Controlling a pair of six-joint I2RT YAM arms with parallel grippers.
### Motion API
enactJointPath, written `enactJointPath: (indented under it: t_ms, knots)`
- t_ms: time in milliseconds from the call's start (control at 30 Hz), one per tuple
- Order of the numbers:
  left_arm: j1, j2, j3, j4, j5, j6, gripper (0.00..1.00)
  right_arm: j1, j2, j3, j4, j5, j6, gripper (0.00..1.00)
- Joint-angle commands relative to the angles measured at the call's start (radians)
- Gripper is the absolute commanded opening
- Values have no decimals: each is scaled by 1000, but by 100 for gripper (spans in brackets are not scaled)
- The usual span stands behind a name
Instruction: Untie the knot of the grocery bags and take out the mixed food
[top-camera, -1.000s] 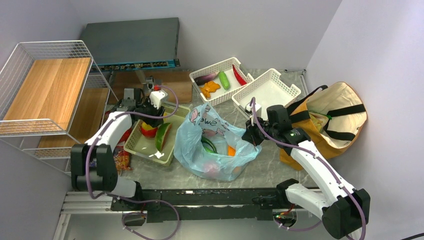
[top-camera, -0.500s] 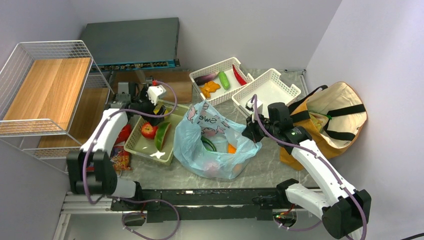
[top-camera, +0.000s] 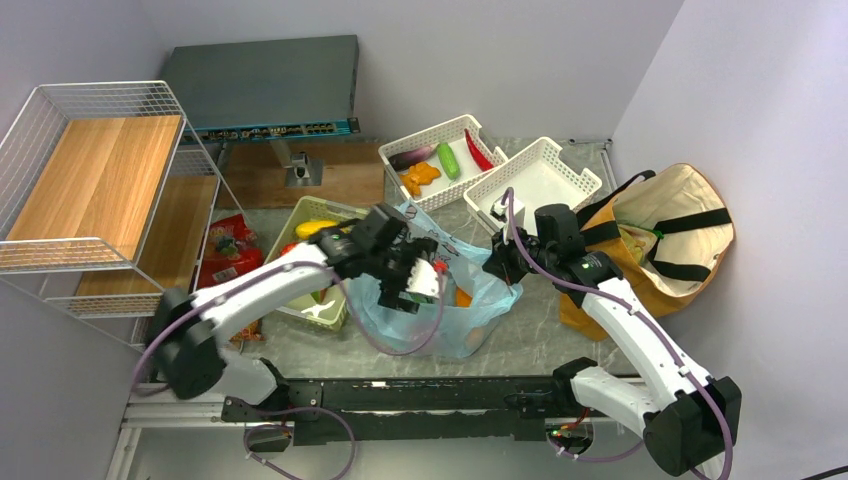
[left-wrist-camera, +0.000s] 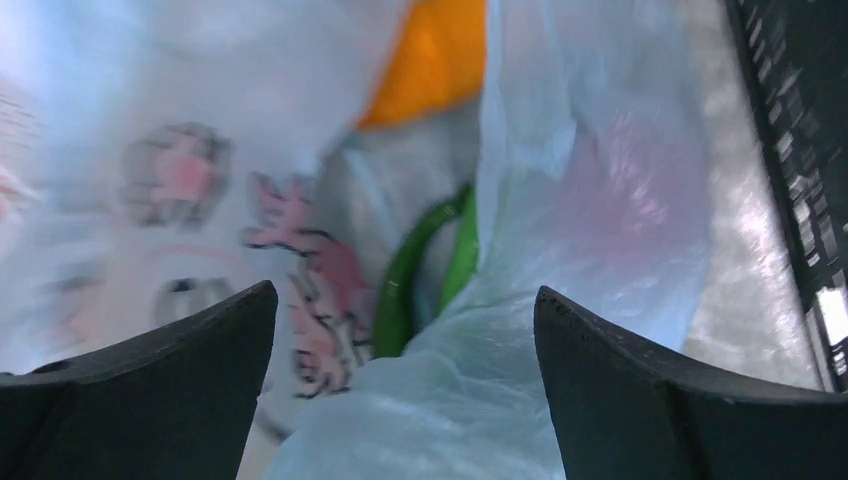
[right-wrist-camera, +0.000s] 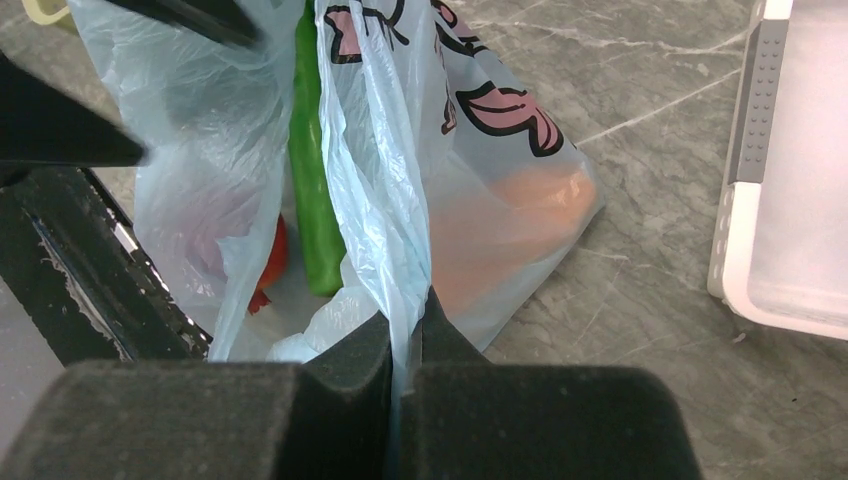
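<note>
The light-blue plastic bag (top-camera: 468, 330) lies open at the table's middle. My left gripper (top-camera: 428, 290) hovers over its mouth, open and empty; in the left wrist view my left gripper (left-wrist-camera: 405, 290) has bag plastic (left-wrist-camera: 600, 180) below it, with a green piece (left-wrist-camera: 400, 280) and an orange piece (left-wrist-camera: 430, 60) inside. My right gripper (top-camera: 500, 265) is shut on the bag's right edge; the right wrist view shows my right gripper (right-wrist-camera: 405, 320) pinching the plastic (right-wrist-camera: 375, 150), with a long green cucumber (right-wrist-camera: 310, 180) and something red (right-wrist-camera: 272, 260) inside. The mustard tote (top-camera: 660, 240) lies open on the right.
A green tray (top-camera: 325, 318) on the left holds a yellow mango (top-camera: 318, 228). A red snack pack (top-camera: 228, 250) lies by the wire shelf (top-camera: 60, 250). One white basket (top-camera: 462, 126) at the back holds produce; another (top-camera: 540, 180) is beside it and shows in the right wrist view (right-wrist-camera: 740, 220).
My left arm has swung right from the green tray to over the blue bag's mouth. My right gripper has kept its hold on the bag's edge.
</note>
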Motion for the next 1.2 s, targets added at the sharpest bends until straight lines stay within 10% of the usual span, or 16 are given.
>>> enactJointPath:
  t_ms: [0,233,467,767,1167]
  knots:
    - [-38,185,-35,-36,-241,160,99,1,-9,-1,12,-12,-20,0]
    - [-42,347,-21,-95,-486,273,98,-4,-22,-7,-2,16,-11,0]
    - [-38,265,92,-329,-301,251,0,-24,-11,7,11,33,-8,0]
    - [-14,-54,121,-272,-104,212,0,-194,144,240,26,-28,-48,0]
    - [-235,-237,-412,-168,-24,163,0,-29,35,52,-87,-114,-148,0]
